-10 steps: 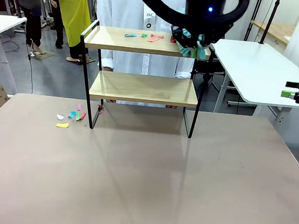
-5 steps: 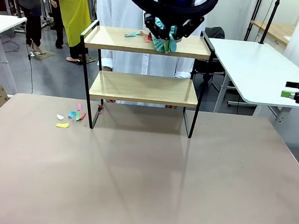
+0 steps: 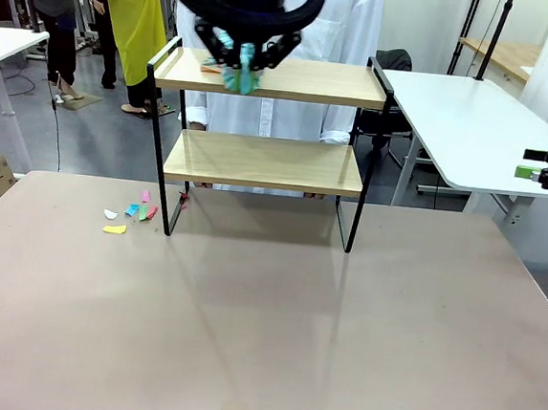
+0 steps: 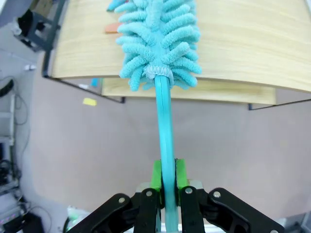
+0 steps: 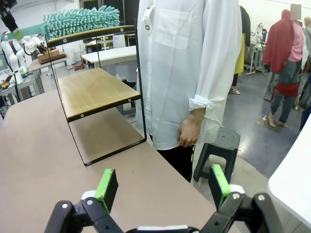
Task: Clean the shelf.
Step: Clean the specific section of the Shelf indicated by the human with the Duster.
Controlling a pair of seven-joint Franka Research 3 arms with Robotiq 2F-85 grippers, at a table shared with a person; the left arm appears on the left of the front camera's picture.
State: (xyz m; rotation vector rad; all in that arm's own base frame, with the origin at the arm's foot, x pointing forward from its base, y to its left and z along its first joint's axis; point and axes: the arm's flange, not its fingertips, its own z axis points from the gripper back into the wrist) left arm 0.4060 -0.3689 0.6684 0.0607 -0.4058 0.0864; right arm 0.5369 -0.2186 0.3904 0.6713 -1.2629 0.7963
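While my left gripper (image 4: 165, 171) is clamping the duster (image 4: 158, 39), scraps (image 4: 112, 27) are crowding the nine-o'clock end of the shelf (image 3: 314, 81); my right gripper (image 5: 163, 187) is gaping empty.

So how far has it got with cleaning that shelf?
Looks mostly done: the shelf's top board is bare right of the duster, and coloured scraps lie on the table by its left foot. In hand: the left arm's jaws, shut on the teal duster, hold it at the board's left end. Left: an orange scrap beside the duster head.
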